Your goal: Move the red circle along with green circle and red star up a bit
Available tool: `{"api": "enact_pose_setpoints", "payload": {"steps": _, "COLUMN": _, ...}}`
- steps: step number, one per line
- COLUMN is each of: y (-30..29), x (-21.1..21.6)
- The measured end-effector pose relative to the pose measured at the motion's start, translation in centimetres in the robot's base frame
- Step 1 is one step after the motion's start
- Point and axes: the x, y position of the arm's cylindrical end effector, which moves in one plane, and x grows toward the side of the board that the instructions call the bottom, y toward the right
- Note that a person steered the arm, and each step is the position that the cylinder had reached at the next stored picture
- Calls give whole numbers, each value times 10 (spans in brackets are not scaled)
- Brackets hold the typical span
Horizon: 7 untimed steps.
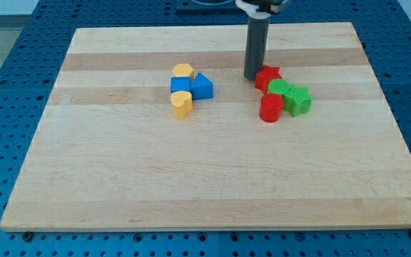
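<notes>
The red star lies right of the board's middle, toward the view's top. Just below it sits the green circle, and the red circle stands below that, touching it. A green star sits against them on the right. My tip rests on the board right beside the red star's left side, touching or nearly touching it, above and left of the red circle.
A second cluster lies left of centre: a yellow hexagon, a blue cube, a blue triangle and a yellow heart. The wooden board sits on a blue perforated table.
</notes>
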Motion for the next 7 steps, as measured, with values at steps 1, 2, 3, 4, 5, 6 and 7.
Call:
{"api": "enact_pose_setpoints", "payload": {"steps": 1, "y": 9, "x": 7}}
{"api": "enact_pose_setpoints", "payload": {"steps": 2, "y": 12, "x": 9}}
{"api": "enact_pose_setpoints", "payload": {"steps": 3, "y": 9, "x": 10}}
{"api": "enact_pose_setpoints", "payload": {"steps": 4, "y": 0, "x": 10}}
{"api": "enact_pose_setpoints", "payload": {"steps": 5, "y": -10, "x": 25}}
{"api": "enact_pose_setpoints", "payload": {"steps": 6, "y": -13, "x": 57}}
{"api": "enact_pose_setpoints", "payload": {"steps": 7, "y": -15, "x": 77}}
